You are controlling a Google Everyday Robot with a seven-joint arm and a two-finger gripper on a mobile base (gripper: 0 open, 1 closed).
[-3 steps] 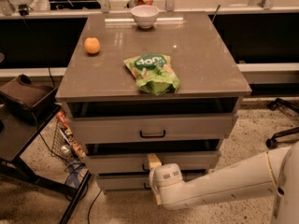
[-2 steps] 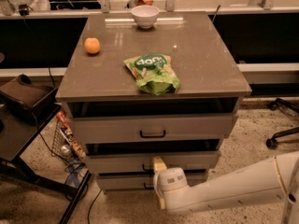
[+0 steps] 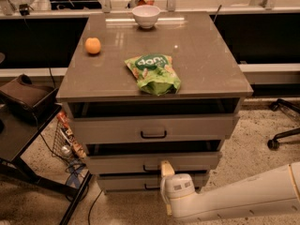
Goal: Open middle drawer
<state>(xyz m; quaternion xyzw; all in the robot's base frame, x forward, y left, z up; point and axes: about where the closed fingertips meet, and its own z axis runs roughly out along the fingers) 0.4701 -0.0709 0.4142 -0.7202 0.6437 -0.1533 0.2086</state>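
Observation:
The middle drawer (image 3: 117, 163) is the pale grey-beige front between the taller top drawer (image 3: 108, 129) and the slim bottom drawer (image 3: 122, 182). A dark gap shows above its front. Its small black handle (image 3: 150, 168) is at centre, partly hidden. My gripper (image 3: 165, 168) comes up from the lower right on a white arm (image 3: 234, 201). Its beige tip sits against the drawer front just right of the handle.
On the cabinet top (image 3: 206, 64) lie a green snack bag (image 3: 153, 73), an orange (image 3: 93, 45) and a white bowl (image 3: 146, 16). A dark stand (image 3: 23, 102) and cables (image 3: 70, 149) are to the left. An office chair base (image 3: 283, 130) is at the right.
My gripper and arm have shifted a little to the right along the middle drawer's front. The drawer itself shows no clear movement.

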